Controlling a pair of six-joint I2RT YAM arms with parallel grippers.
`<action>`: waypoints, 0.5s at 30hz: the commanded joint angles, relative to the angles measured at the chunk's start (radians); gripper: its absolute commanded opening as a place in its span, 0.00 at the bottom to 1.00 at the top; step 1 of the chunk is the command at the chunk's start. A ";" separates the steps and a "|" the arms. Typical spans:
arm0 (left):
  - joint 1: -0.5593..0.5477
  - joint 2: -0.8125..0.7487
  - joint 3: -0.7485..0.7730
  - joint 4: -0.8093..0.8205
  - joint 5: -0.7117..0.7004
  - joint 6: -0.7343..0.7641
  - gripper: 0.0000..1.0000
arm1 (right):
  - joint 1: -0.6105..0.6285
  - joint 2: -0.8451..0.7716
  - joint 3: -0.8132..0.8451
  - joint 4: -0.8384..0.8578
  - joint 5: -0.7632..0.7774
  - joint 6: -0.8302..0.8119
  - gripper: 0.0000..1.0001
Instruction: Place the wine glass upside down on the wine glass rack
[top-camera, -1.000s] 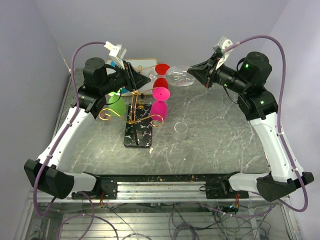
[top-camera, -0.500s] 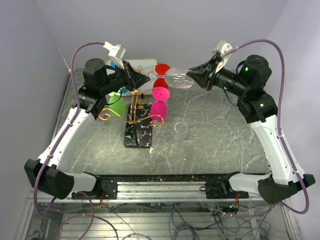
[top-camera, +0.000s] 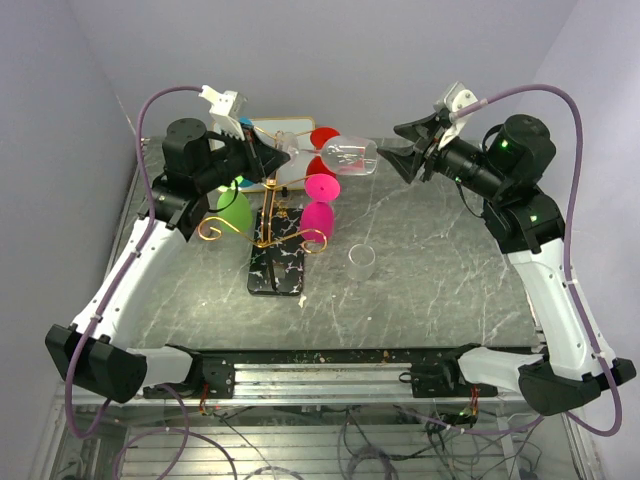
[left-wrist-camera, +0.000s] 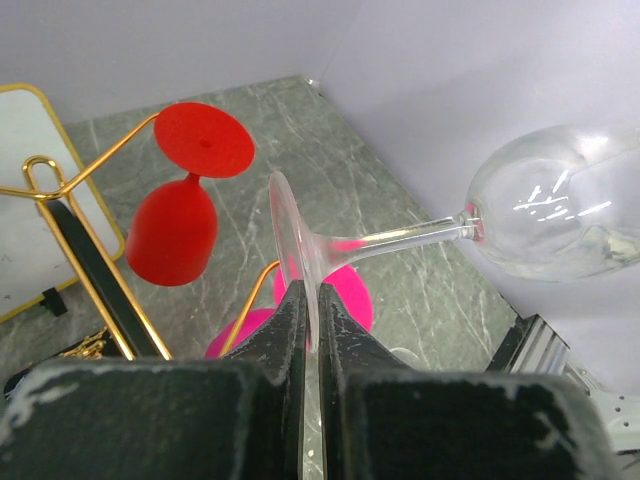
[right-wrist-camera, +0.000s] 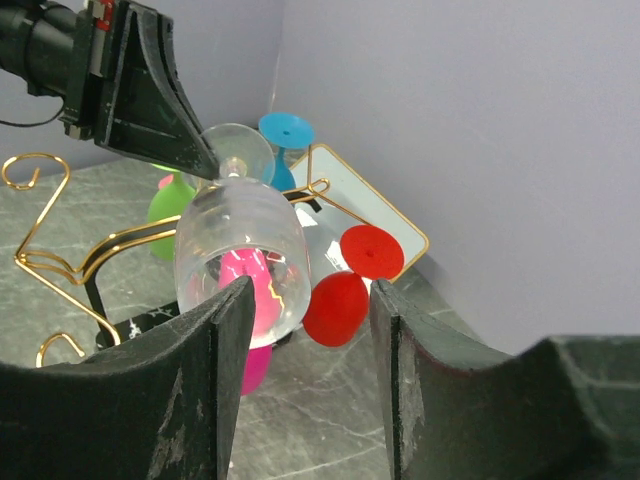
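Observation:
The clear wine glass (top-camera: 350, 155) lies sideways in the air above the back of the wine glass rack (top-camera: 268, 220), a gold post with scrolled arms on a black marble base (top-camera: 277, 268). My left gripper (top-camera: 284, 152) is shut on the rim of the glass's foot (left-wrist-camera: 293, 240); its stem (left-wrist-camera: 400, 240) and bowl (left-wrist-camera: 560, 200) point away to the right. My right gripper (top-camera: 397, 150) stands open just right of the bowl's mouth (right-wrist-camera: 240, 250), and the frames do not show it touching the glass. In its wrist view the right gripper (right-wrist-camera: 310, 290) holds nothing.
Red (top-camera: 322, 150), pink (top-camera: 320, 205) and green (top-camera: 235, 212) glasses hang upside down on the rack's arms; a blue one (right-wrist-camera: 285, 130) shows behind. A small clear tumbler (top-camera: 361, 262) stands on the marble table right of the rack. A white gold-rimmed tray (top-camera: 275, 127) lies at the back wall.
My right gripper has opened, let go of the bowl and drawn back to the right. My left gripper has closed on the foot and now carries the glass, shifted slightly left.

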 joint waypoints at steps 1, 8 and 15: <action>0.014 -0.044 0.048 0.003 -0.058 0.035 0.07 | -0.002 -0.026 -0.001 -0.026 0.046 -0.029 0.50; 0.022 -0.080 0.080 -0.053 -0.132 0.130 0.07 | -0.010 -0.064 -0.028 -0.043 0.137 -0.051 0.55; 0.024 -0.142 0.122 -0.149 -0.249 0.290 0.07 | -0.025 -0.092 -0.102 -0.057 0.304 -0.113 0.66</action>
